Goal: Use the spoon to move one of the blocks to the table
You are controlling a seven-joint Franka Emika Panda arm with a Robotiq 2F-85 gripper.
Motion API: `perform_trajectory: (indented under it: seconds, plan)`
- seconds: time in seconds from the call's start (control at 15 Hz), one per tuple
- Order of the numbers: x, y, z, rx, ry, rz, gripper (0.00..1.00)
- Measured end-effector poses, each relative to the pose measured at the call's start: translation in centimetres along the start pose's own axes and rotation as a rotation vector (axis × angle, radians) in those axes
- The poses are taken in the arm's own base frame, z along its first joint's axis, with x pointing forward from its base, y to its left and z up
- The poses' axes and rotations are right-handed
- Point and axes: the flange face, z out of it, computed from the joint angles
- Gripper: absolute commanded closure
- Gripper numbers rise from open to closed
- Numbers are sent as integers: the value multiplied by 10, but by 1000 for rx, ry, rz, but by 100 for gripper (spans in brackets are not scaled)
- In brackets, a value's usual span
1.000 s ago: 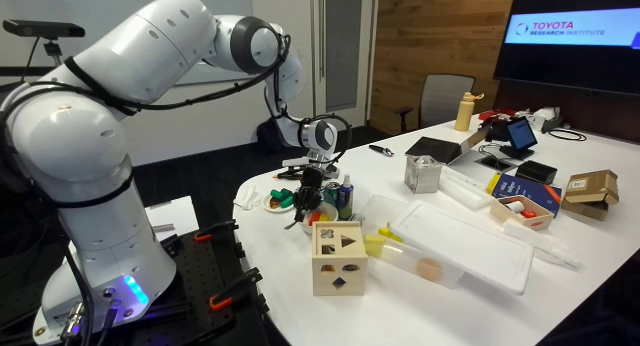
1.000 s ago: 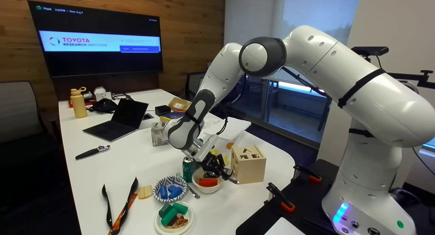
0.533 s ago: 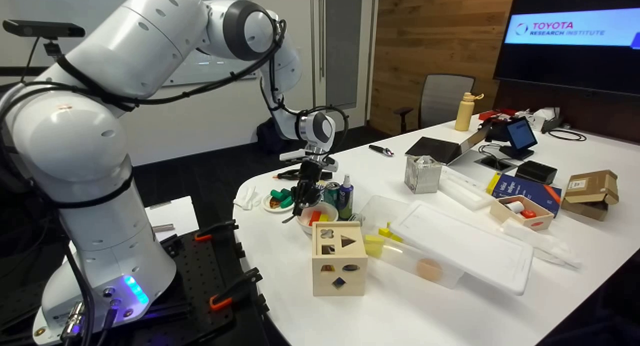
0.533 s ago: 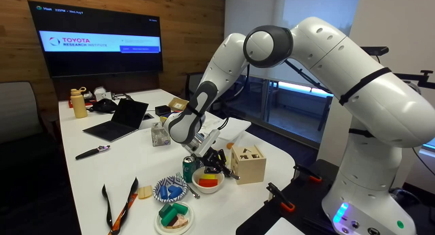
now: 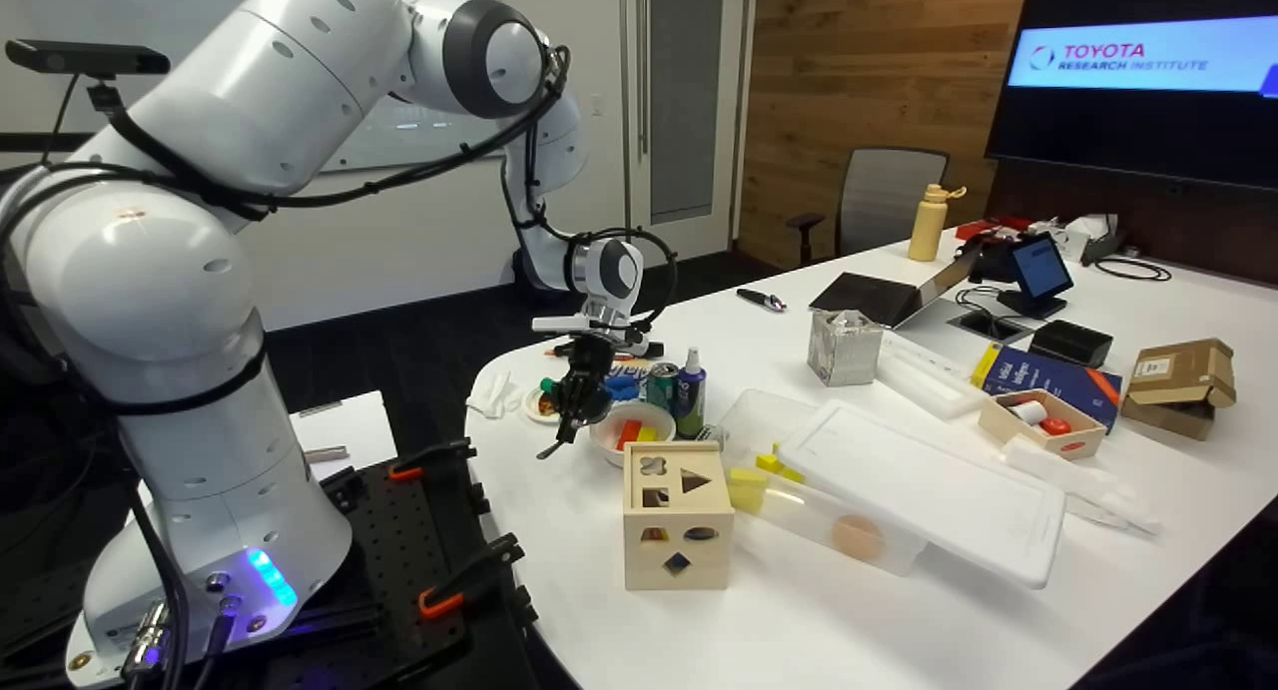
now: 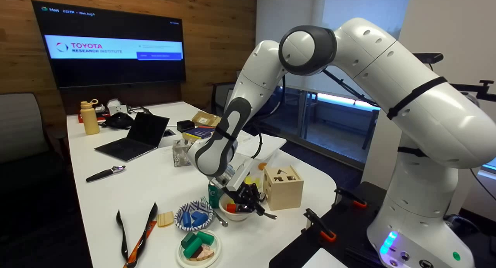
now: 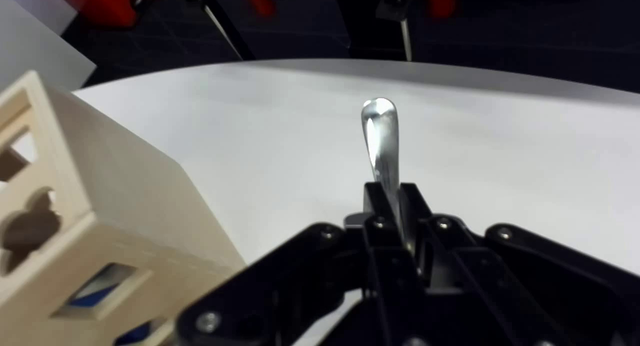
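the gripper (image 7: 391, 196) has the spoon (image 7: 381, 130) pinched in its jaws (scooping end unclear from here), so that's done. in an exterior view the orange-red block (image 5: 628, 434) and yellow block (image 5: 647, 435) lie in the bowl (image 5: 639, 412) at the gripper's three o'clock; moving one to the table (image 5: 574, 545) remains.

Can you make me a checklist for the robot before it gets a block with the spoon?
1. Jaws shut on the spoon: ok; the wrist view shows its handle pinched between them.
2. Scoop end aimed at a block: cannot tell; I can't make that end out in any view.
3. Blocks to choose from: ok; the orange-red block and the yellow block lie in the white bowl.
4. Table in the wrist view: ok; its white top shows beyond the handle.
5. Wooden box well away: not ok; it stands close beside the bowl and might get bumped.
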Motion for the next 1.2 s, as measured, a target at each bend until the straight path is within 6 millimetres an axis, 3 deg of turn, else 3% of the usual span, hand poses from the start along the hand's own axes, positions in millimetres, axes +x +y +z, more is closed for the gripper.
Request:
perform_trajectory:
  seconds: [0.33,0.73,0.8,0.93,1.2]
  plan:
    - [-6,-36,27,51,104,-127,97]
    - [-11,-43,52,78,147,-181,97]
    - [-11,-42,55,82,149,-186,64]
    - [-11,-40,58,88,154,-199,56]
    - [-9,-36,60,98,159,-215,26]
